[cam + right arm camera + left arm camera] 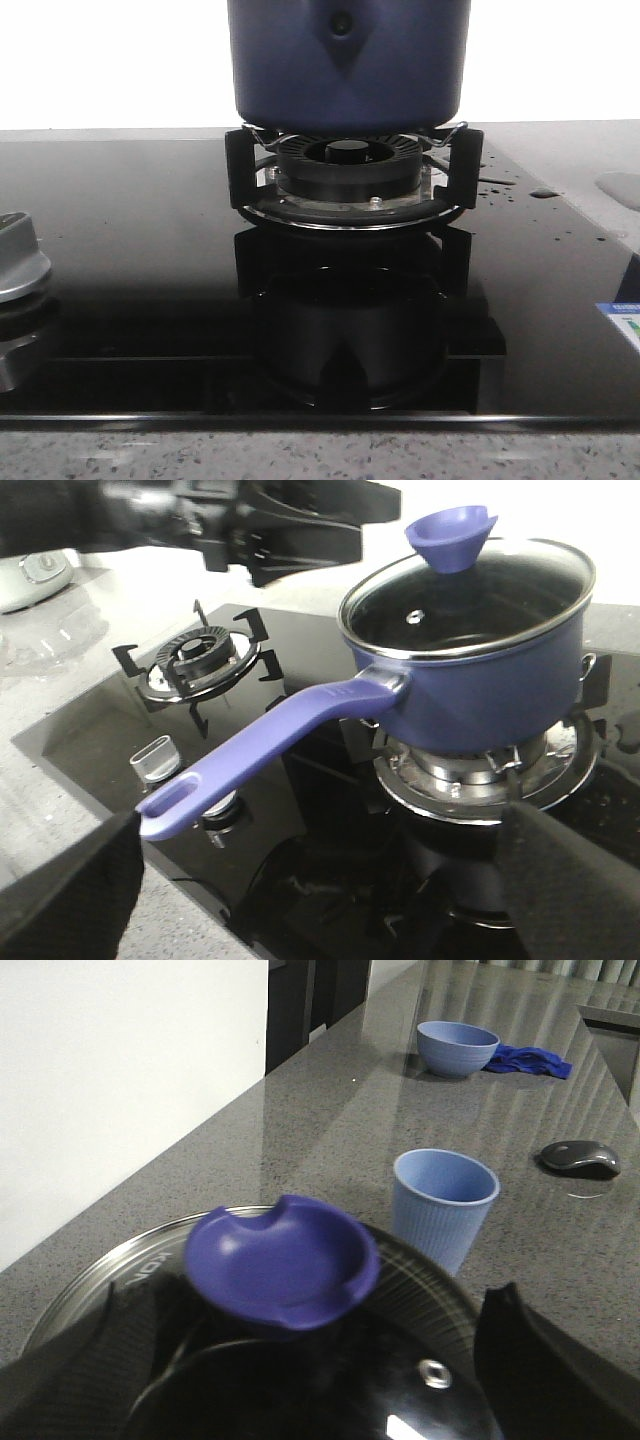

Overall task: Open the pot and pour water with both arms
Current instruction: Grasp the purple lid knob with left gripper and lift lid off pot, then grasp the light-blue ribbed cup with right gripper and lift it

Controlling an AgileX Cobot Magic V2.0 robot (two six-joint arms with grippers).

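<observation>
Pot point(480, 685): round navy metal, glass lid point(470, 590), long handle point(270, 742).

navy-blue pot point(480, 695), purple lid knob point(282, 1263), pale blue ribbed cup point(444, 1207), glossy black hob point(130, 270).

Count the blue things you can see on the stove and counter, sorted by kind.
Pot: 1
Lid knob: 1
Cup: 1
Bowl: 1
Cloth: 1
Total: 5
</observation>
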